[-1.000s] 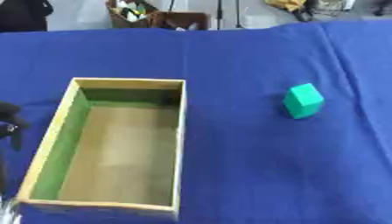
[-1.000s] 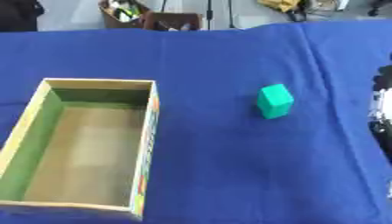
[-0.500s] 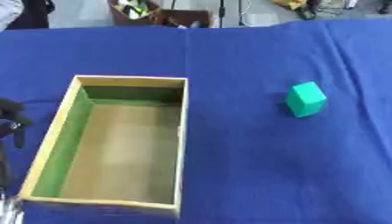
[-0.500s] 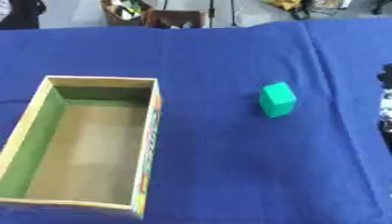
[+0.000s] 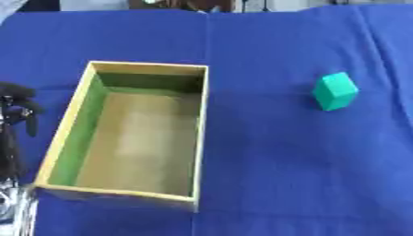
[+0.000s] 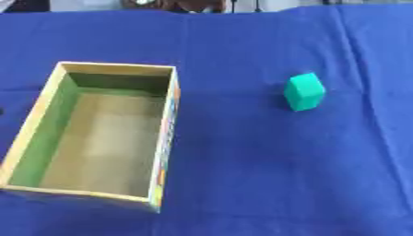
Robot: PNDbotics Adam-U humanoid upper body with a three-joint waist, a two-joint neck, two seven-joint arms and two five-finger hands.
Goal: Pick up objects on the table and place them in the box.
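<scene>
We see a green block point(image 5: 335, 91) on the blue cloth point(image 5: 274, 175), well right of the open box point(image 5: 200, 138). The left hand point(image 5: 18, 108) shows at the left edge; we cannot tell its finger state.

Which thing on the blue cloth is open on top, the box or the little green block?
The long wooden box with the green inner wall is open on top and holds nothing. The small green block, to its right, is closed all round.

The left hand point(image 5: 16, 108) shows at the left edge, its dark fingers point(image 5: 31, 124) curled downward, holding nothing.
</scene>
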